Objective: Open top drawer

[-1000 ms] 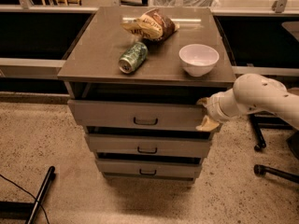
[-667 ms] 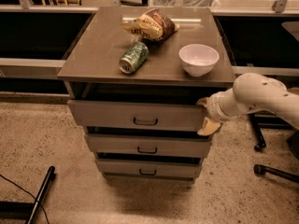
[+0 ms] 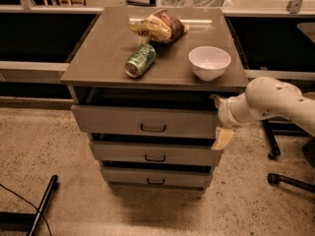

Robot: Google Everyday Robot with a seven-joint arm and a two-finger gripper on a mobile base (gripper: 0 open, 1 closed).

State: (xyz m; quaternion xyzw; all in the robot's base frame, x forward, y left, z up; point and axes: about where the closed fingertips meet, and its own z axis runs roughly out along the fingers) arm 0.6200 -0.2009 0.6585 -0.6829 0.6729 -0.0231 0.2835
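The top drawer (image 3: 123,121) is the widest grey drawer of the cabinet, with a small dark loop handle (image 3: 153,128) at its centre. It stands a little way out, with a dark gap under the cabinet top. My gripper (image 3: 218,119) is at the right end of its front. The fingers are spread apart, one fingertip (image 3: 215,100) above the front's top edge and the other (image 3: 222,138) below its bottom edge. My white arm (image 3: 275,102) reaches in from the right.
On the cabinet top (image 3: 98,58) lie a green can (image 3: 140,60) on its side, a chip bag (image 3: 158,26) and a white bowl (image 3: 209,62). Two smaller drawers (image 3: 155,154) sit below. Chair legs (image 3: 275,154) stand at the right and a dark bar (image 3: 42,205) lies on the floor at the left.
My gripper's lower finger has shifted slightly down and to the right. The top drawer and the objects on the cabinet have not visibly moved.
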